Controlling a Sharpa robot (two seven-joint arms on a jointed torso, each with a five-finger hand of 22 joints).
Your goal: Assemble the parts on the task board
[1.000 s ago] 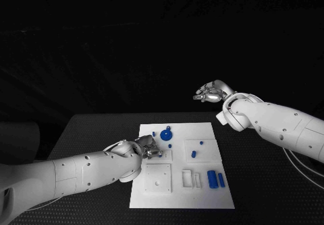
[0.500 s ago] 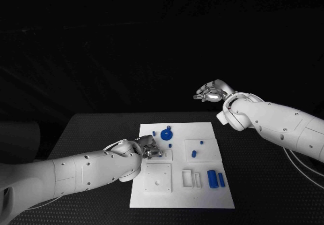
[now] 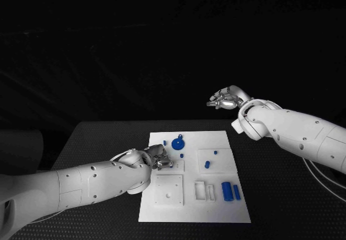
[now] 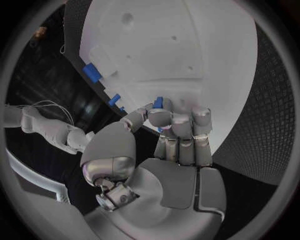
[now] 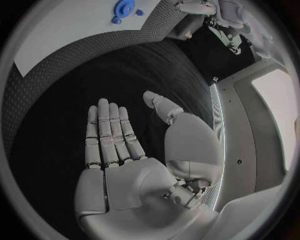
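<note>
The white task board (image 3: pixel 189 202) lies in the middle of the black table. My left hand (image 3: pixel 157 158) hovers low over the board's left middle, fingers curled, and pinches a small blue part (image 4: pixel 158 102) between thumb and fingertip. My right hand (image 3: pixel 227 98) is raised above the table's far side, away from the board, and holds nothing. Its fingers (image 5: pixel 110 131) are partly bent and its palm flat. A round blue disc (image 3: pixel 178 145) lies at the board's far end, also seen at the blue disc (image 5: pixel 123 8). Two blue cylinders (image 3: pixel 230 190) stand side by side near the board's right edge.
Small blue pieces (image 3: pixel 207 163) lie scattered on the board's right half, and a blue peg (image 3: pixel 164 142) lies beside the disc. A square white recess plate (image 3: pixel 169 189) and narrow slots (image 3: pixel 204 190) occupy the near half. Black table (image 3: pixel 281 190) surrounds the board.
</note>
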